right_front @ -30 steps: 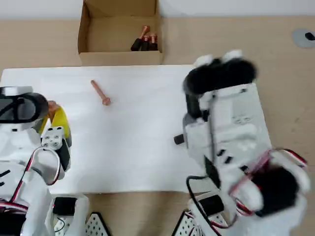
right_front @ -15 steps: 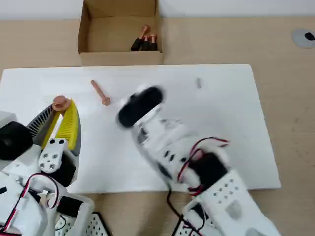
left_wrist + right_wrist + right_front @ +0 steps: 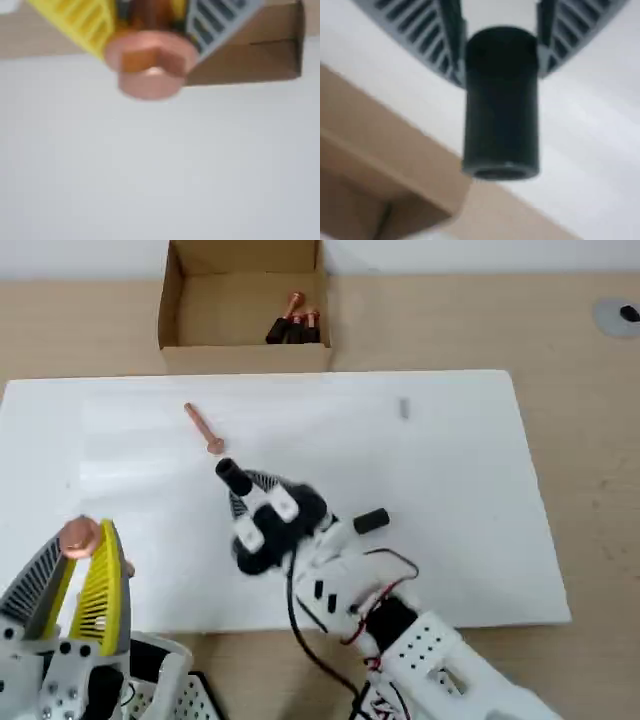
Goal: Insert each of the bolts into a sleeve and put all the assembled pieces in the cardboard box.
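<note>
left gripper (image 3: 82, 552): sits low at the near left corner of the mat (image 3: 460, 500), its yellow and grey fingers closed tight on a bolt (image 3: 77, 536). In its wrist view the flanged head (image 3: 150, 67) pokes out past the fingertips. The shank runs back between the fingers.
right gripper (image 3: 243, 490): over mid-mat, grey fingers clamped on a sleeve (image 3: 232, 477).
sleeve grip: the fingers pinch one end of the black tube (image 3: 501, 100) and the other end juts out past the tips. That likely keeps the bore free for a shank to enter.
gap: the two grippers are well apart, so bolt and sleeve are not yet lined up.
loose bolt (image 3: 204, 428): lies flat on the mat, near the held sleeve's tip on its far side, not touching it.
spare sleeve (image 3: 371, 522): lies on the mat just beside the right arm, outside its fingers.
box (image 3: 180, 300): stands beyond the mat's far edge, open side up, so pieces can be dropped in from above.
finished pieces (image 3: 296, 324): clustered in the box's right corner.
step: probably mating, with one arm offering the bolt and the other the sleeve.
progress: some sets are boxed, one pair is in the grippers and one pair lies on the mat.
risk: a small tilt in either part could make the shank miss the bore.
</note>
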Robot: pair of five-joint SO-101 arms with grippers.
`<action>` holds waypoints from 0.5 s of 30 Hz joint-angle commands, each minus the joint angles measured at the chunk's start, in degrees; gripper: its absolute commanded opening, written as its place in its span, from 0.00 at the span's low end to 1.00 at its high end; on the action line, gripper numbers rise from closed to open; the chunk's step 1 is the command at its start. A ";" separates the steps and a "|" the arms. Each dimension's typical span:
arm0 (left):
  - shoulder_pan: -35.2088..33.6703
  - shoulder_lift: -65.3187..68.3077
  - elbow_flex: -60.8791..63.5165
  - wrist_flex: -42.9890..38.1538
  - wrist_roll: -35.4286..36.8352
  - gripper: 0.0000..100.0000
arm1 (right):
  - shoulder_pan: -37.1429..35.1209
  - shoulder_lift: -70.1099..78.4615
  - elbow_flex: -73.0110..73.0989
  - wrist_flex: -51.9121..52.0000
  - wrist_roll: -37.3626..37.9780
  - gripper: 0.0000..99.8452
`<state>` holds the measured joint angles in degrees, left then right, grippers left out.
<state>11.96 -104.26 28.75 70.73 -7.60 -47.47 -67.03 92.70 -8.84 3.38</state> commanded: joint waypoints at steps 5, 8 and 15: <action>0.70 0.04 4.40 -7.38 -4.13 0.01 | -4.44 -3.91 4.18 -11.52 -9.32 0.01; 0.26 0.04 11.69 -12.84 -4.40 0.01 | -4.62 -4.26 4.26 -11.78 -12.75 0.01; 0.79 0.04 22.07 -22.33 -4.13 0.01 | -4.53 -4.26 4.26 -11.78 -19.87 0.01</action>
<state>11.96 -104.18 48.35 53.23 -11.65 -51.34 -69.93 96.84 -18.95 -14.37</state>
